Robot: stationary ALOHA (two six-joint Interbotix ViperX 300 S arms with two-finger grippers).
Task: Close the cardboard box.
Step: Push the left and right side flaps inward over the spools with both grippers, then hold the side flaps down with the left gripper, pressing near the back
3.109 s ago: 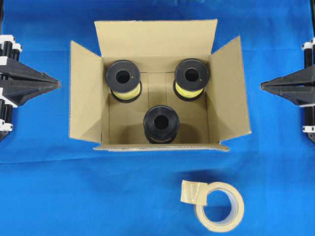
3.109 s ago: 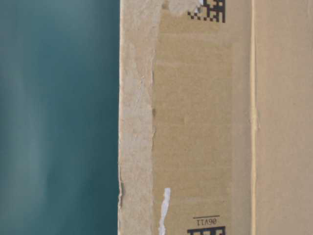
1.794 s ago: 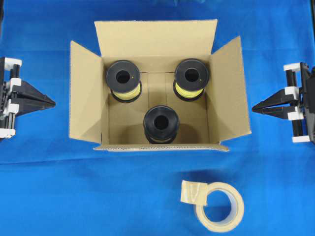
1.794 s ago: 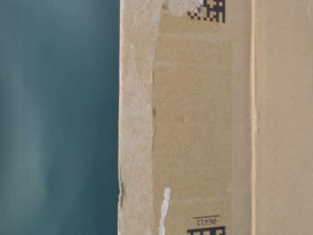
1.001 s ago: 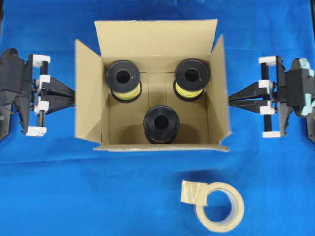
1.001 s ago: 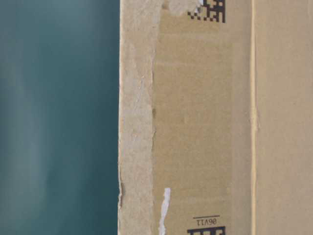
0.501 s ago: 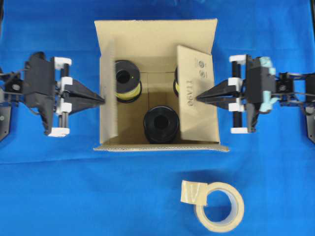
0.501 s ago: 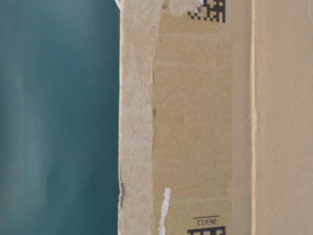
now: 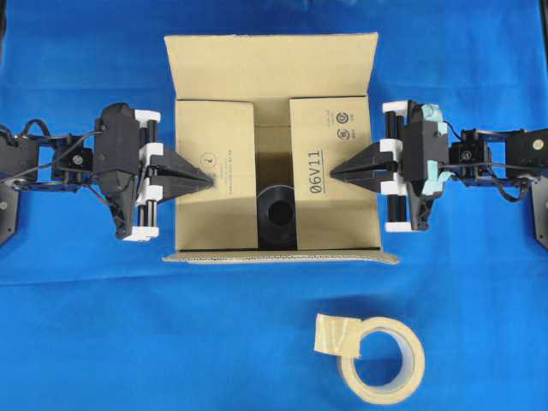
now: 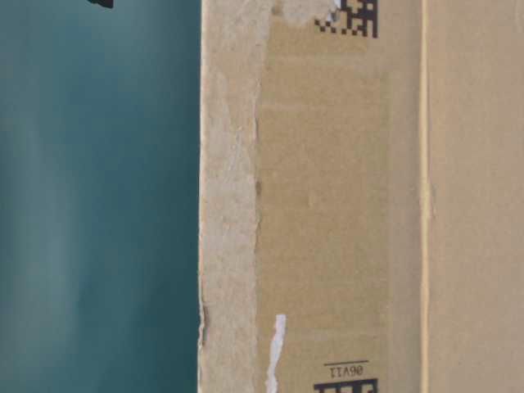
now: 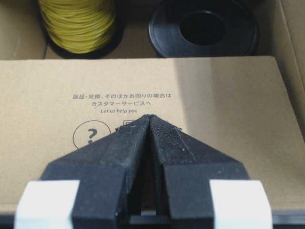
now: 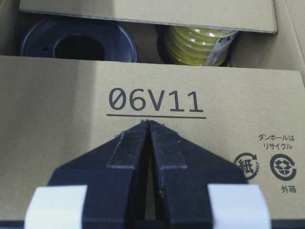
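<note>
Comparing with half a second ago, we are seeing both side flaps of the cardboard box [image 9: 274,145] lying nearly flat over the opening, where before the left one was standing almost upright and the right one was only tilted inward. Both arms are reaching further in toward the middle than they were.

Our left hand [image 9: 210,181] is resting its tip on the left flap [image 9: 216,171], its fingers pressed together into a single point, nothing between them; the left wrist view is showing that point beside a printed question-mark circle and the words "Let us help you". Our right hand [image 9: 333,170] is likewise pressed together and empty, its tip sitting on the right flap [image 9: 330,171] just below the underlined "06V11" in the right wrist view.

We are finding the box at the centre of the blue worktop [image 9: 128,342], slightly toward 12 o'clock. Its far flap at 12 o'clock is standing open, and the near flap at 6 o'clock is showing only as a thin edge. A dark gap is remaining between the two lowered flaps, and a black spool [image 9: 277,214] is showing through it; yellow wire spools are peeking out in the wrist views. The table-level view is showing worn brown board with torn paper and black codes.

A beige tape roll [image 9: 381,360] is lying toward 5 o'clock, well apart from the box.
</note>
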